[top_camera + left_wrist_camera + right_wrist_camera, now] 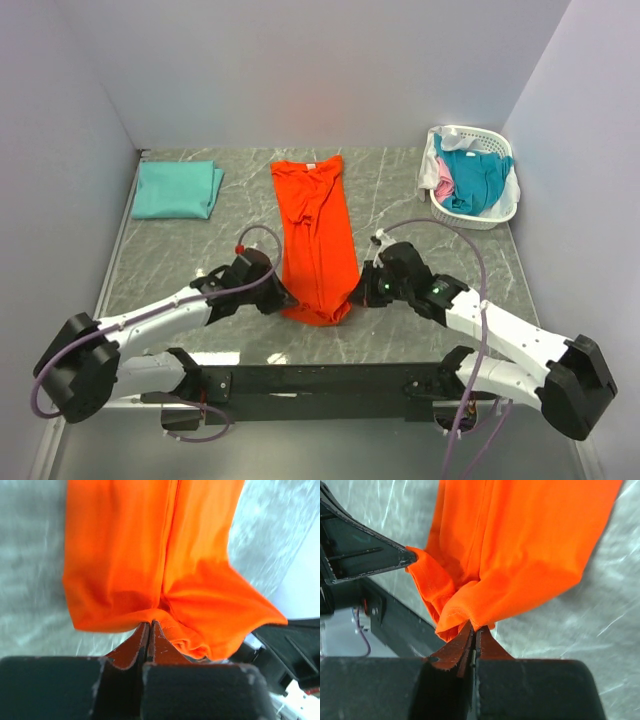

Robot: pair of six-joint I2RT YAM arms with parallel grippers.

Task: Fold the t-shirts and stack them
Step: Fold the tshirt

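- At the near edge of the table (430, 335), your left gripper (288, 302) is closed tight on the near left corner of the orange shirt (318, 235). The cloth is pinched between its jaws.
- Your right gripper (358, 295) is closed on the near right corner in the same way. You hold both corners so that this end can come up flat and even, not twisted.
- The orange shirt lies in the middle of the table as a long thin strip that points away from you toward the far edge. I think its sides are already folded in, so the next fold brings the near end over the far end.
- In the far left corner, the mint-green shirt (176, 189) lies folded flat. It looks like the start of the pile.
- In the far right corner, the basket (497, 217) holds a teal-blue shirt (475, 175), a pink shirt (443, 183) and a white shirt (430, 165). They are bunched up and not yet folded.
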